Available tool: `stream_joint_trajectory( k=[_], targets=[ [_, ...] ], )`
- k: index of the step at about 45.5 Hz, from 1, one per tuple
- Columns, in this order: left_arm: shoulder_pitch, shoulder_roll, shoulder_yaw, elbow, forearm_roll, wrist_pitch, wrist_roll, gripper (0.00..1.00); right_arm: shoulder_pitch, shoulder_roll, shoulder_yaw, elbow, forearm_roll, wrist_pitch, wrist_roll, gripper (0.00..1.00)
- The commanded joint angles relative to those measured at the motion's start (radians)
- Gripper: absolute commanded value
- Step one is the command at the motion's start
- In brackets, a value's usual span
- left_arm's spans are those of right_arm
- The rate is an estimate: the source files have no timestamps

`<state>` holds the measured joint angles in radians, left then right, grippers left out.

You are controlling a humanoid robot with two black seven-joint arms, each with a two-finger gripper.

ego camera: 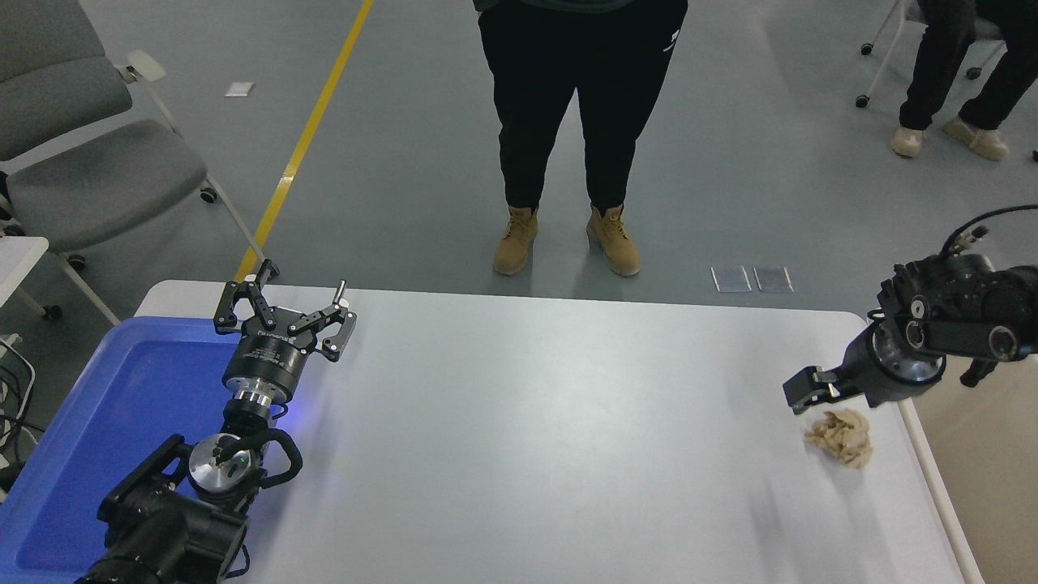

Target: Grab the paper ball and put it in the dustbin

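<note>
The paper ball (841,438), a crumpled tan wad, lies on the white table (527,422) near its right edge. My right gripper (811,391) comes in from the right edge and hangs above and to the left of the ball, still several centimetres from it. It is open. The dustbin (997,495), beige with a white rim, shows only in part beyond the table's right edge, right of the ball. My left gripper (304,277) is open and empty, parked at the lower left over the edge of a blue tray.
A shallow bright-blue tray (122,414) lies on the table's left end under my left arm. A person in black trousers and tan boots (568,122) stands at the far side. Grey chairs (73,162) stand at the upper left.
</note>
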<state>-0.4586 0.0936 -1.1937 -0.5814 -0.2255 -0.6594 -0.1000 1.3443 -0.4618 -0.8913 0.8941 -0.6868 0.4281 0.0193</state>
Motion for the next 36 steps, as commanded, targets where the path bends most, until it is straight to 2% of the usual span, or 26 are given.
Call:
stream_joint_trajectory(
  k=[1,5,9,12,31,33,36],
  targets=[
    [0.000,0.000,0.000,0.000,0.000,0.000,-0.001,0.99,-0.157,0.048,0.037,-0.181,-0.034,-0.029,0.007,1.00],
    [0.000,0.000,0.000,0.000,0.000,0.000,0.000,0.99,-0.200,0.057,0.048,-0.242,-0.033,-0.043,0.010,1.00],
    [0.000,0.000,0.000,0.000,0.000,0.000,0.000,0.99,-0.232,0.058,0.048,-0.302,-0.033,-0.045,0.050,1.00],
    [0.000,0.000,0.000,0.000,0.000,0.000,-0.001,0.99,-0.247,0.060,0.046,-0.325,-0.034,-0.046,0.060,1.00],
    [0.000,0.000,0.000,0.000,0.000,0.000,-0.001,0.99,-0.293,0.077,0.057,-0.340,-0.017,-0.080,0.062,0.99],
    [0.000,0.000,0.000,0.000,0.000,0.000,-0.001,0.99,-0.293,0.077,0.061,-0.339,-0.017,-0.080,0.062,0.92],
    [0.000,0.000,0.000,0.000,0.000,0.000,-0.001,0.99,-0.297,0.077,0.061,-0.333,-0.017,-0.078,0.062,0.70]
  ],
)
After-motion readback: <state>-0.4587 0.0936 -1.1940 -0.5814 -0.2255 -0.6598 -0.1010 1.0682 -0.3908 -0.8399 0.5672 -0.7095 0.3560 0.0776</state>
